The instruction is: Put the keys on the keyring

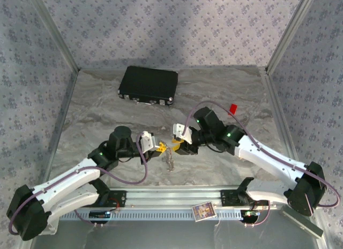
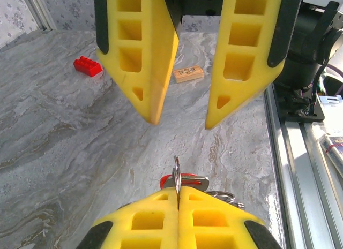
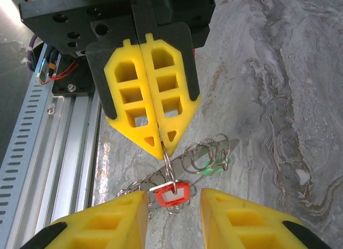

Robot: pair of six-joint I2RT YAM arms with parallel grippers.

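Your left fingers are pressed fully together on the thin edge of the keyring, near the front middle of the surface, with the red-and-white key hanging just under their tips and the green-tagged key among small silver rings beside it. Your right fingers face them tip to tip, spread about a third of the way and gripping nothing, the red-and-white key in the gap between them. At the back, the black case lies shut, so you cannot tell what it holds.
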